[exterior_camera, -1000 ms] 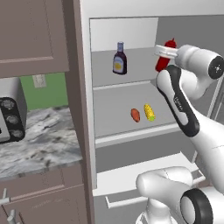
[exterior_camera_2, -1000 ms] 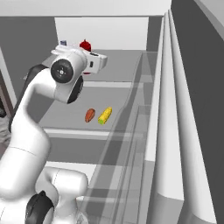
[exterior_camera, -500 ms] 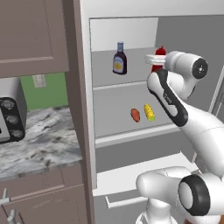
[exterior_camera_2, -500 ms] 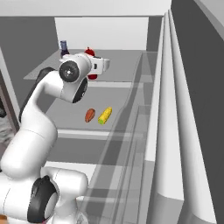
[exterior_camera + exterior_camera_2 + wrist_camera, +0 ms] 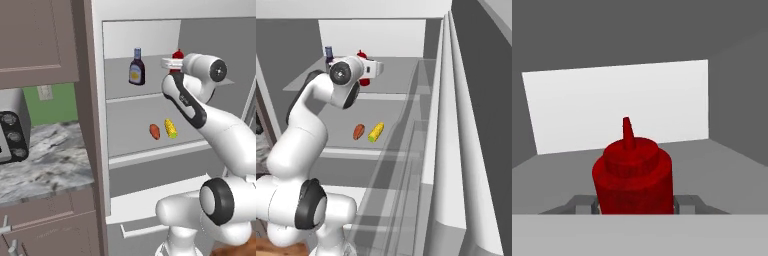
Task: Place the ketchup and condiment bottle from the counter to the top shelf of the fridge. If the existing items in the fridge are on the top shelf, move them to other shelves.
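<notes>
My gripper (image 5: 634, 202) is shut on the red ketchup (image 5: 633, 172), its grey fingers (image 5: 687, 202) pressed to both sides of the bottle. In the left base view the gripper (image 5: 170, 63) holds the ketchup (image 5: 177, 54) upright over the right part of the fridge's top shelf (image 5: 120, 90). Whether the bottle's base touches the shelf is hidden. The condiment bottle (image 5: 137, 66) stands on the same shelf to the left, with its cap (image 5: 329, 51) showing behind the arm. The orange-red item (image 5: 155, 131) and the corn piece (image 5: 171, 128) lie on the shelf below.
The open fridge door (image 5: 456, 150) runs along the right with its bins. The marbled counter (image 5: 45, 160) lies left of the fridge, with a dark-knobbed appliance (image 5: 10, 137) on it. A taupe wall cabinet (image 5: 35, 40) hangs above it.
The arm has swung left and deeper into the fridge, carrying the ketchup along over the top shelf toward the condiment bottle. The other items have not moved.
</notes>
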